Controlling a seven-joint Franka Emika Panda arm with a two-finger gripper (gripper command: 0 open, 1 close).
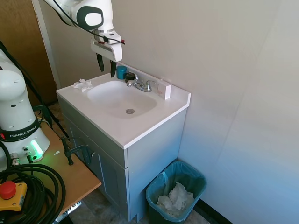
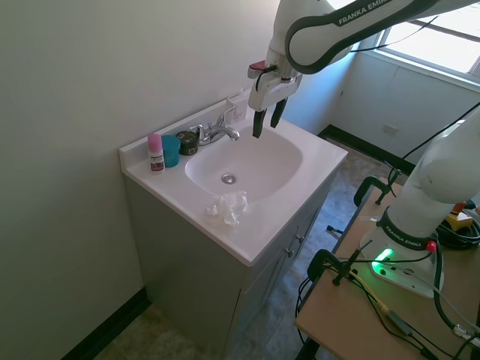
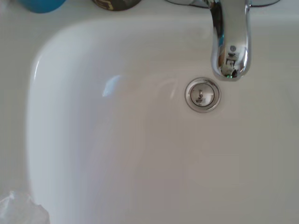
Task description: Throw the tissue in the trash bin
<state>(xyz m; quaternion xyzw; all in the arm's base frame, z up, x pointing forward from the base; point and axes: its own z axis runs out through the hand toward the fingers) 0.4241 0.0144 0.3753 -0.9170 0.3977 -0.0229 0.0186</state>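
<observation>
Lying on the counter's left rim, the tissue [image 1: 82, 85] sits beside the basin while the released, empty end effector [image 1: 106, 66] hangs above, so a flimsy pinch could shed it short of the trash bin [image 1: 176, 191].

Landmark = sink basin [image 2: 247, 161]. Basin itself was bare down to the drain [image 2: 229, 178], open from above. Gripper [image 2: 268, 120] hung over it, fingers apart, nothing between them. Behind the basin, access was blocked by faucet [image 2: 217, 133], teal cup [image 2: 171, 150], pink-capped bottle [image 2: 155, 152] and a dark jar [image 2: 187, 142], packed against the wall. Counter rim in front held only the tissue [image 2: 228, 207]. Trash bin [image 1: 176, 191] on the floor beside the cabinet stood open-topped, white tissues inside.
</observation>
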